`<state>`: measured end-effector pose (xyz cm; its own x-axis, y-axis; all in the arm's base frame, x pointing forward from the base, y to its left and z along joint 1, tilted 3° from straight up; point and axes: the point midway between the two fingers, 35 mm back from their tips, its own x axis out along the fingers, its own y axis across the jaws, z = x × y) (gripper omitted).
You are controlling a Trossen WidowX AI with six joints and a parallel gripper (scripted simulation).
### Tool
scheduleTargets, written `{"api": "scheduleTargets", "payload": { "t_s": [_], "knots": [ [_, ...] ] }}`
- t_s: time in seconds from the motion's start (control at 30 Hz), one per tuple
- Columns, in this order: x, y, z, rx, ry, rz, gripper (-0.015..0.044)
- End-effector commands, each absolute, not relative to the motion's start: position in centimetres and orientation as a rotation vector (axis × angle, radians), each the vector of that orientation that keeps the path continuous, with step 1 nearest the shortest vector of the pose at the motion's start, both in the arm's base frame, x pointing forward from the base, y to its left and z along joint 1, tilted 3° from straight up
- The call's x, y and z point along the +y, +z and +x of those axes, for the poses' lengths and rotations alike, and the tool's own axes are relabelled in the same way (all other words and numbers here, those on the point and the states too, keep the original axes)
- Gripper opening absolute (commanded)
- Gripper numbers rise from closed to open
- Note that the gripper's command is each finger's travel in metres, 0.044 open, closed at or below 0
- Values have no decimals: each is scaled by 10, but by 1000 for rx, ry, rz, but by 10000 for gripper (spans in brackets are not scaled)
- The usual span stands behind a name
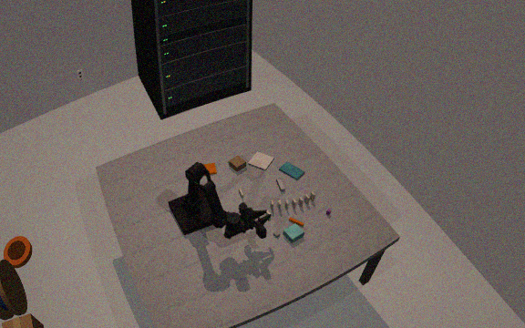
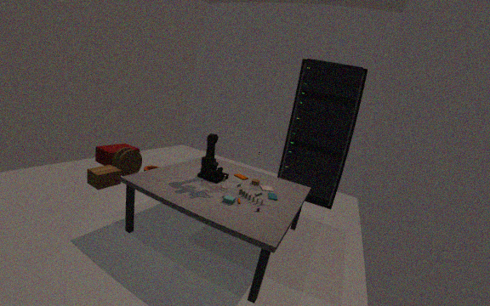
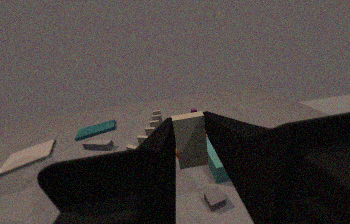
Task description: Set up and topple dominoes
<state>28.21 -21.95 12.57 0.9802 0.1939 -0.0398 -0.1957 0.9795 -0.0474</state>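
Several pale dominoes (image 1: 294, 202) (image 2: 251, 196) (image 3: 150, 129) stand upright in a row right of the arm in the top view. My gripper (image 1: 268, 214) (image 3: 187, 120) is shut on a pale domino (image 3: 191, 142), held roughly upright between the fingertips. It is near the row's arm-side end, seemingly above the table; the exact gap is unclear. Another pale domino (image 1: 281, 184) (image 3: 97, 145) lies flat behind the row. A small pale piece (image 1: 241, 192) is nearer the arm base. In the wrist view the left finger partly hides the row's near end.
A mint block (image 1: 293, 232) (image 2: 229, 199) (image 3: 217, 162), an orange bar (image 1: 296, 221) and a small grey piece (image 1: 276, 234) (image 3: 215, 198) are in front of the row. A purple piece (image 1: 328, 212) is beyond its far end. Behind are a teal slab (image 1: 292, 170), a pale slab (image 1: 261, 160) and a brown block (image 1: 237, 162).
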Motion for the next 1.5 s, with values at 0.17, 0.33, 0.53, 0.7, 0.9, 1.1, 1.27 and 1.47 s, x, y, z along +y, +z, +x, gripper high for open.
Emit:
{"api": "scheduleTargets", "payload": {
  "t_s": [0.17, 0.33, 0.53, 0.7, 0.9, 1.1, 1.27, 1.47],
  "knots": [
    [-219, 126, 282, 33, 200, -51, 107],
    [-222, 113, 283, 35, 200, -54, 107],
    [-225, 95, 284, 37, 201, -60, 107],
    [-226, 79, 285, 39, 202, -64, 107],
    [-227, 61, 285, 41, 204, -69, 107],
    [-226, 42, 284, 44, 205, -74, 107],
    [-225, 26, 283, 46, 206, -78, 107],
    [-223, 15, 281, 47, 206, -81, 107]
  ]
}}
